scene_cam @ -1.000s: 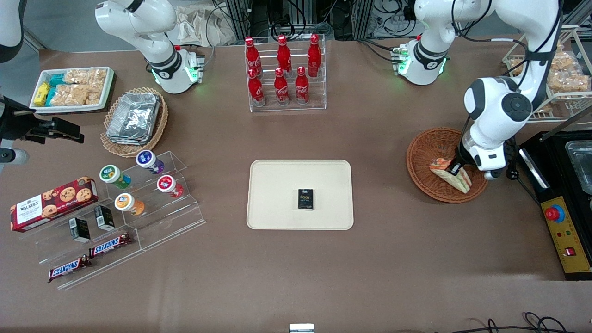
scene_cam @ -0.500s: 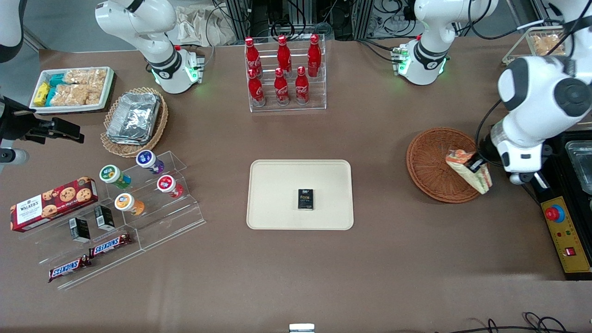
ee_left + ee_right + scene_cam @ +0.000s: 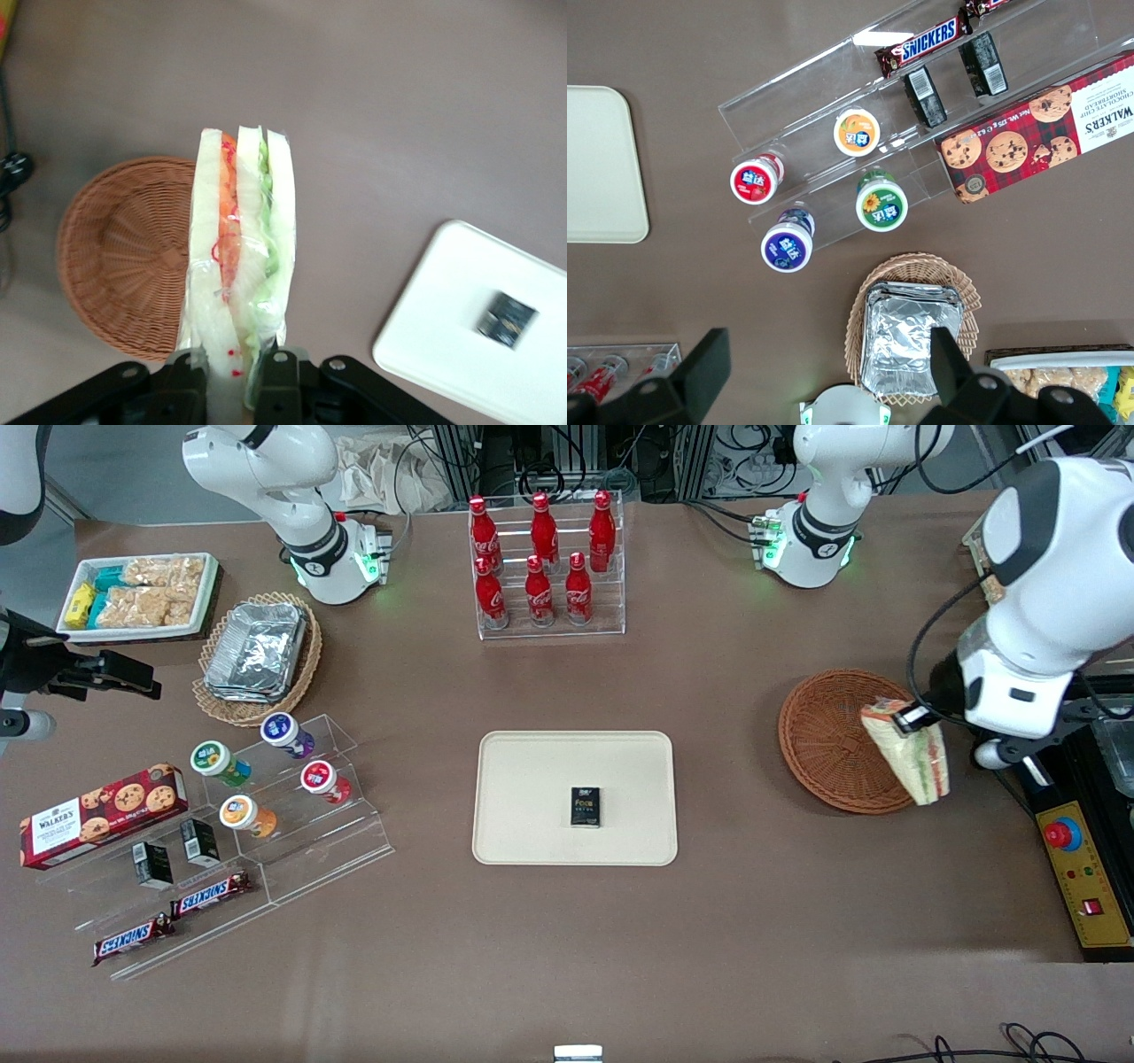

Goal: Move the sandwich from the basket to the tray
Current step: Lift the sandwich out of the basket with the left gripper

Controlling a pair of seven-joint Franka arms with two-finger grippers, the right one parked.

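Sandwich point(image 3: 912, 757) hangs clamped in gripper point(image 3: 905, 718), lifted above basket point(image 3: 828, 741) rim at working arm's end. Wrist view alone shows fingers point(image 3: 277, 379) pinching wrap, filling layers edge-on. Tray point(image 3: 532, 779) holds small black box point(image 3: 585, 807).

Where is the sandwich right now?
The sandwich hangs in the air, pinched in the gripper, above the basket's rim toward the working arm's end of the table.

gripper point(image 3: 239, 367): finger bases cut by frame edge | basket point(image 3: 124, 252): rim part hidden by sandwich point(image 3: 237, 257) | small dark pack point(image 3: 507, 320) on tray: label unreadable
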